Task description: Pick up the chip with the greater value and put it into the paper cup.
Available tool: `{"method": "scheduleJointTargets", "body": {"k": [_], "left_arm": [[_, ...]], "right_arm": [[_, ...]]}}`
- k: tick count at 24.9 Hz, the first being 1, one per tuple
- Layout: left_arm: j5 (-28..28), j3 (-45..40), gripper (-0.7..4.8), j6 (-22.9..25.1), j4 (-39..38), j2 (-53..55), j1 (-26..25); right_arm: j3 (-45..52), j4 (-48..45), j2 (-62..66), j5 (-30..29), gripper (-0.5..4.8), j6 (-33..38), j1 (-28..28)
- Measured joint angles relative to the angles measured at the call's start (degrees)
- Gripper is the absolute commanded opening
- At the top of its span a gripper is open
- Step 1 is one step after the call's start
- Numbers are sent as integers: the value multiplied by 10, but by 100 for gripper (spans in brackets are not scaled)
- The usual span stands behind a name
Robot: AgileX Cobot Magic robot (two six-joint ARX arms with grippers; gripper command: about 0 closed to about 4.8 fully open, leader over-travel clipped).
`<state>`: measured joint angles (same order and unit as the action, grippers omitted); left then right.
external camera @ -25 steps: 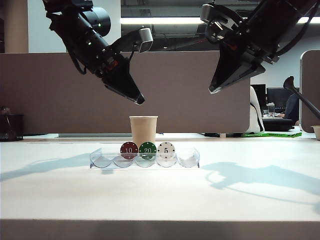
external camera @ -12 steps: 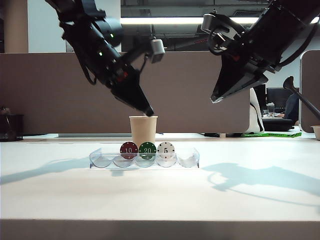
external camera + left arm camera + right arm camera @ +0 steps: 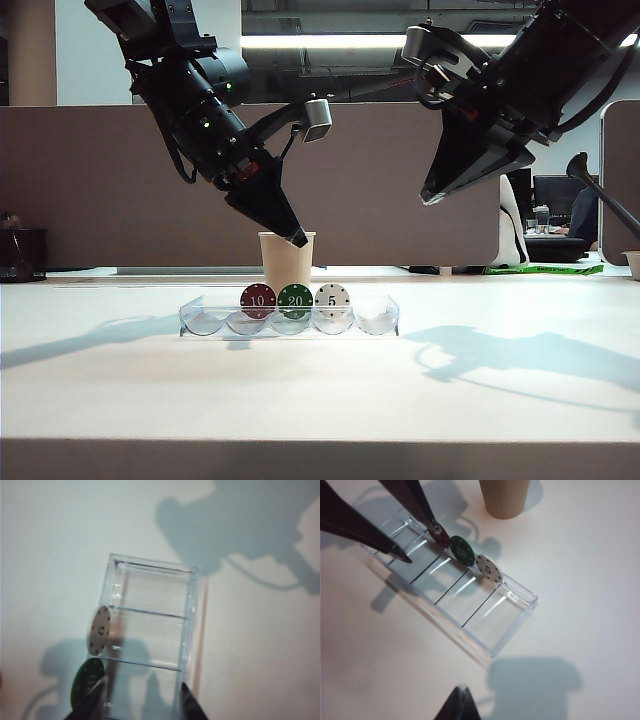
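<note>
While round green chip (image 3: 463,552) sits in clear plastic tray (image 3: 492,642), left end effector (image 3: 297,238) open above; right end effector (image 3: 428,192) closed, empty.

Exterior view low at table level, facing front-on across the table (image 3: 320,390) to the tray (image 3: 289,320), left wrist view steeply down, close over tray (image 3: 150,630), right wrist view higher, oblique, whole tray (image 3: 450,580), all sharing tray

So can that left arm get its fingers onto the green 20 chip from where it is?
Probably yes. The left gripper hangs open just above the green 20 chip, which stands upright in the open-topped tray, nothing covering it.
</note>
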<state>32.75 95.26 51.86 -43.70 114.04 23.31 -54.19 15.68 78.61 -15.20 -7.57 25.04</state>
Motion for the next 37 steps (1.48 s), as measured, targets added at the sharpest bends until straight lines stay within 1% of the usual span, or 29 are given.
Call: {"method": "scheduleJointTargets", "body": {"k": [6, 21, 28, 37], "left_arm": [[0, 0, 188, 0, 11, 3, 0], [-9, 7, 188, 0, 13, 29, 0], [-22, 8, 188, 0, 24, 39, 0], [-24, 8, 187, 0, 37, 39, -1]], "right_arm": [[0, 0, 0, -14, -5, 0, 0], [0, -8, 0, -14, -6, 0, 0], [0, -17, 0, -14, -5, 0, 0], [0, -17, 0, -14, -5, 0, 0]]}}
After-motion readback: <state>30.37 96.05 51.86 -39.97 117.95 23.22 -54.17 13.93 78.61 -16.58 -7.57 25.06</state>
